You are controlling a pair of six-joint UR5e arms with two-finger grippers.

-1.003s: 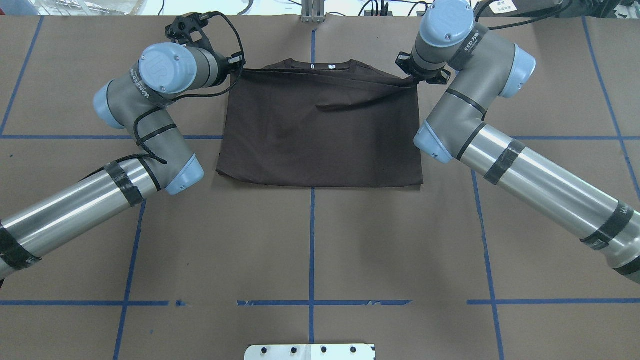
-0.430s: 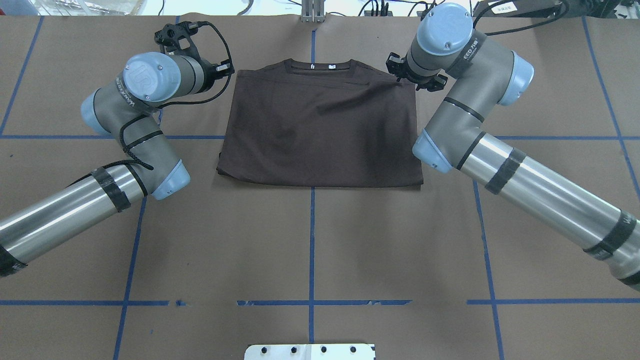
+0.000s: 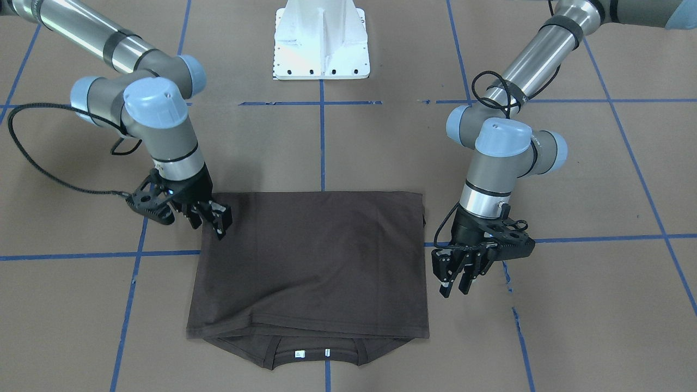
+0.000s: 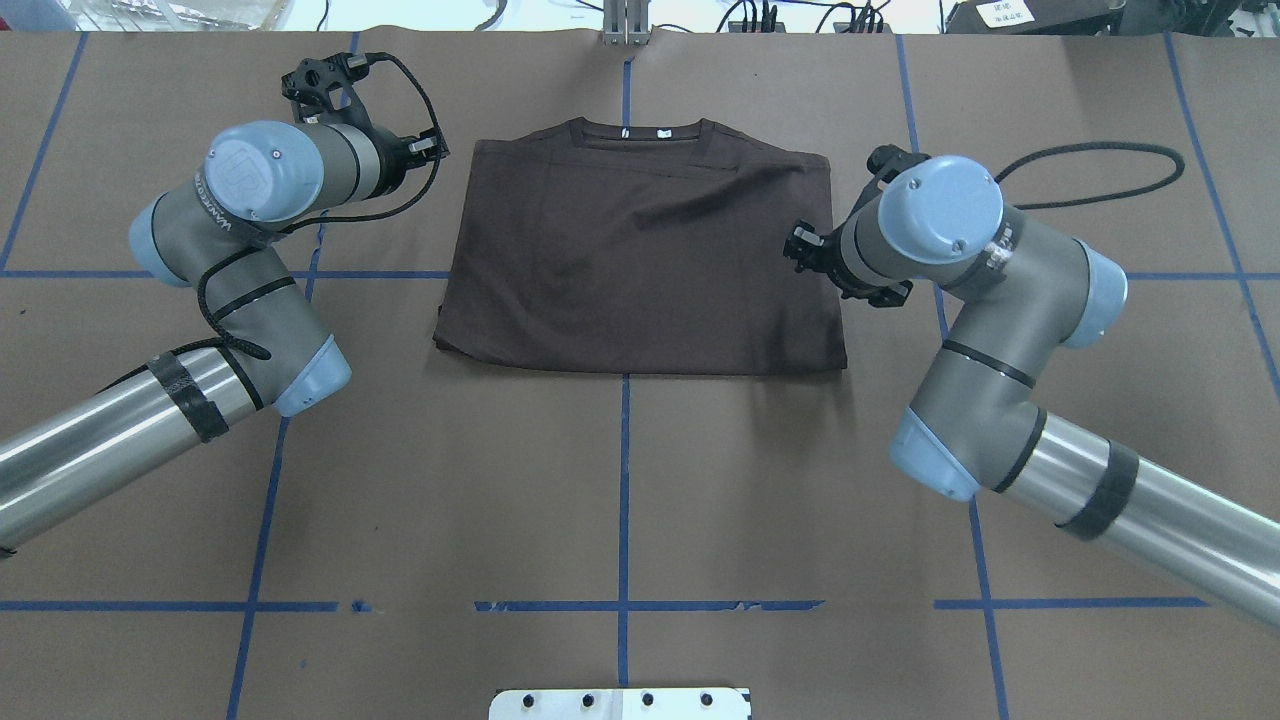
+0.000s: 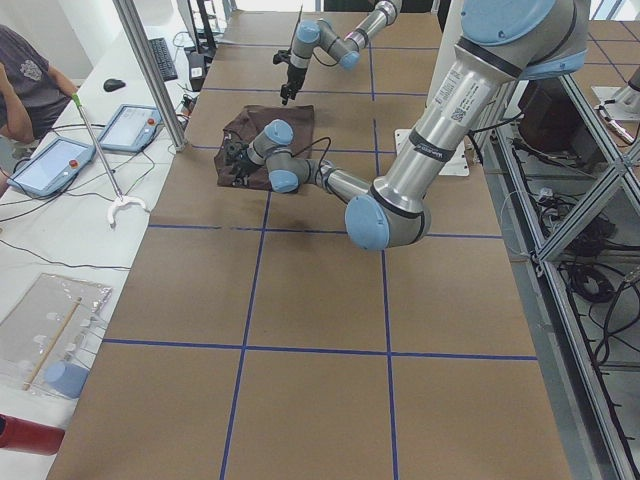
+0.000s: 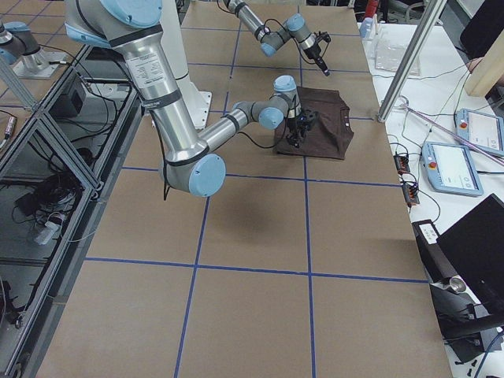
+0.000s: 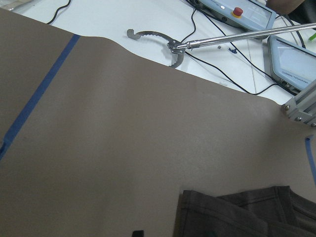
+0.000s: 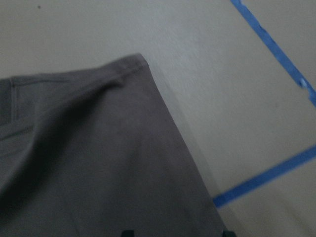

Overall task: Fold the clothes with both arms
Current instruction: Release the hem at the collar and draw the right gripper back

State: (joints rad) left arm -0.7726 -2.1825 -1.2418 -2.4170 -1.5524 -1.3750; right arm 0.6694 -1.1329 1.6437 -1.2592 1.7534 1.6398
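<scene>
The dark brown T-shirt [image 4: 640,260] lies folded in a flat rectangle on the table, collar and white neck tags [image 3: 310,354] at the far side. My left gripper [image 4: 425,150] is open and empty, just off the shirt's far left corner; in the front view it [image 3: 454,283] hangs beside the shirt's edge. My right gripper [image 4: 805,250] is open and empty over the shirt's right edge; it also shows in the front view [image 3: 218,222]. The left wrist view shows the shirt's corner [image 7: 237,212]. The right wrist view shows the shirt's corner and right edge [image 8: 98,163].
The white bolted pedestal [image 3: 321,43] stands at the robot's side of the table. Blue tape lines [image 4: 625,480] cross the brown table cover. Beyond the far edge lie a metal reacher tool [image 7: 197,42] and operator tablets [image 6: 457,165].
Both grippers let go of the shirt's far folded edge, which dropped flat. The left gripper drew away to the left. The right gripper moved back along the shirt's right edge toward the robot.
</scene>
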